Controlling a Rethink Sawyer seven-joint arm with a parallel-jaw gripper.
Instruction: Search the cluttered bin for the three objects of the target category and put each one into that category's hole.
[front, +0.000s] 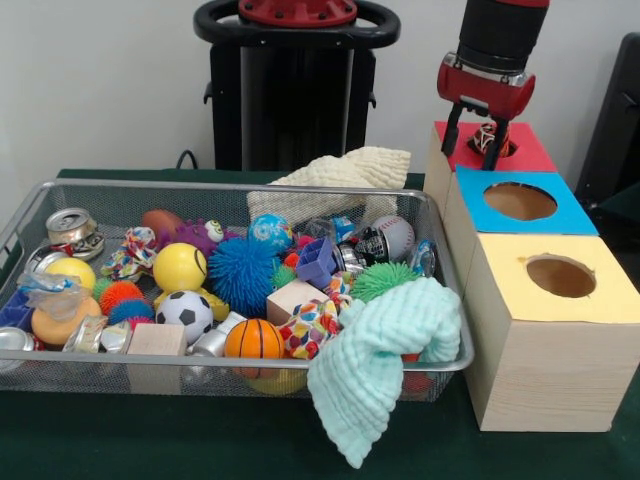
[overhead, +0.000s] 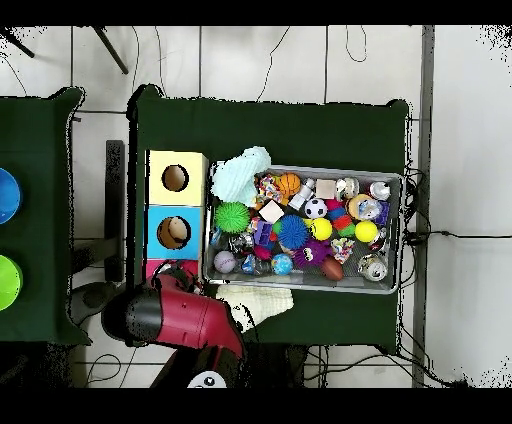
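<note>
My gripper (front: 472, 148) hangs over the red-topped box (front: 528, 152) at the back right, fingers (front: 450, 132) spread apart, open. A small dark red and white patterned object (front: 487, 136) sits just above the red box's hole, close against the right finger and clear of the left one. The wire bin (front: 250, 186) holds a jumble of balls, spiky toys, cans, wooden blocks and cloths. In the overhead view the red arm (overhead: 185, 312) covers the red box and hides the gripper.
A blue-topped box (front: 520, 202) and a yellow-topped box (front: 560, 276) stand in a row in front of the red one, each with a round hole. A mint cloth (front: 385, 350) drapes over the bin's front right corner; a cream cloth (front: 345, 172) lies over its back rim.
</note>
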